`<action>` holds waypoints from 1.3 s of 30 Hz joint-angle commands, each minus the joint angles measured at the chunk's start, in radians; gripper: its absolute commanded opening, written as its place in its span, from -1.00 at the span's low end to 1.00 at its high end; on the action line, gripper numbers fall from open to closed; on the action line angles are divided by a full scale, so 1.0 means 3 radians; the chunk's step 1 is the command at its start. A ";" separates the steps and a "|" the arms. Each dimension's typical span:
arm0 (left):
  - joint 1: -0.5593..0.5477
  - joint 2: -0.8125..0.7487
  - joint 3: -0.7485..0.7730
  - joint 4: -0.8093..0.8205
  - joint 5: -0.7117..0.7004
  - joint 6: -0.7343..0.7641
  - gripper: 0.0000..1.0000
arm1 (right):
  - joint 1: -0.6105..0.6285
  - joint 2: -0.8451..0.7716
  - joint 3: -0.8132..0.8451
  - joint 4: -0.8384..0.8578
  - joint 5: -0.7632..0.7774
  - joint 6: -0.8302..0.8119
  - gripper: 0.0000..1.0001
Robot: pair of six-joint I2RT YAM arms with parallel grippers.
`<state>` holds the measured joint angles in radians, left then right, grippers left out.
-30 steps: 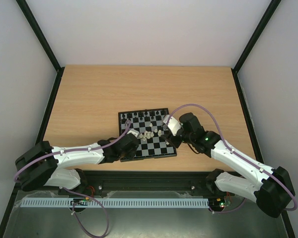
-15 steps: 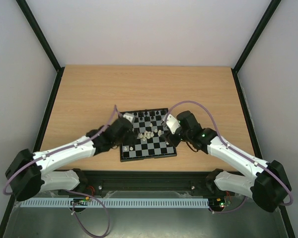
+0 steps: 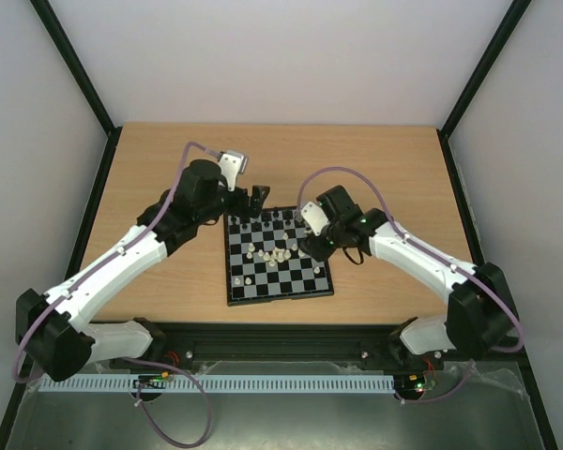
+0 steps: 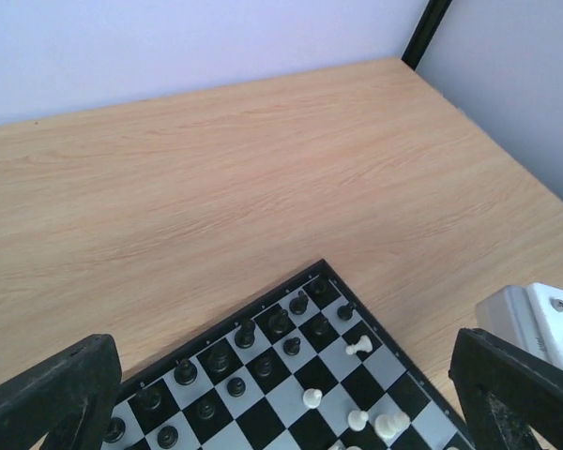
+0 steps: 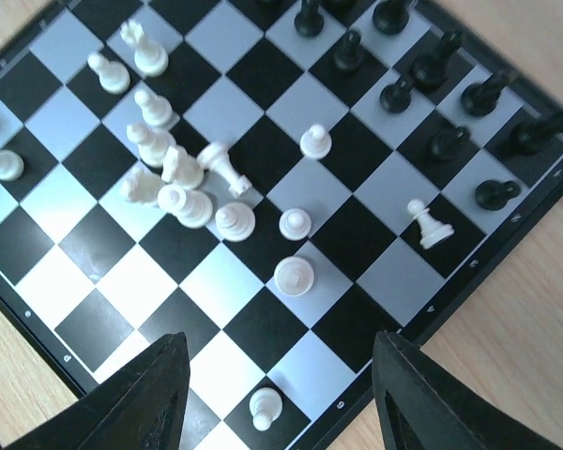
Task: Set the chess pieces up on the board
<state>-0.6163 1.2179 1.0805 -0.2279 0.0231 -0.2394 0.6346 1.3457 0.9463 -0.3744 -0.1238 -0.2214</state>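
Centrally, cream pieces [image 5: 183,183] crowd the board [image 5: 253,323] — left fingers [image 4: 52,398], right fingers [image 5: 145,398] both wide, empty.

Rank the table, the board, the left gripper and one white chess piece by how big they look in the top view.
1. Table
2. Board
3. Left gripper, which hovers above the table, nearer the camera, so it looks enlarged
4. White chess piece
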 commanded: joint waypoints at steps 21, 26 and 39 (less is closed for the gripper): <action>0.0433 -0.0374 -0.0633 0.0509 0.0384 0.0103 0.99 | -0.0004 0.1219 0.0771 -0.0640 -0.0165 -0.0102 -0.35; 0.0433 -0.0368 -0.0631 0.0513 0.0423 0.0139 0.99 | -0.0005 0.1318 0.0768 -0.0649 -0.0195 -0.0077 -0.51; 0.0433 -0.0381 -0.0588 0.0428 0.0211 -0.0053 0.99 | -0.0004 0.0865 0.0816 -0.0905 -0.0117 -0.0071 -0.90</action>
<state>-0.4858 1.1160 0.8967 -0.0891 0.1120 -0.2222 0.6350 1.7012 1.1584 -0.5510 -0.1619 -0.2417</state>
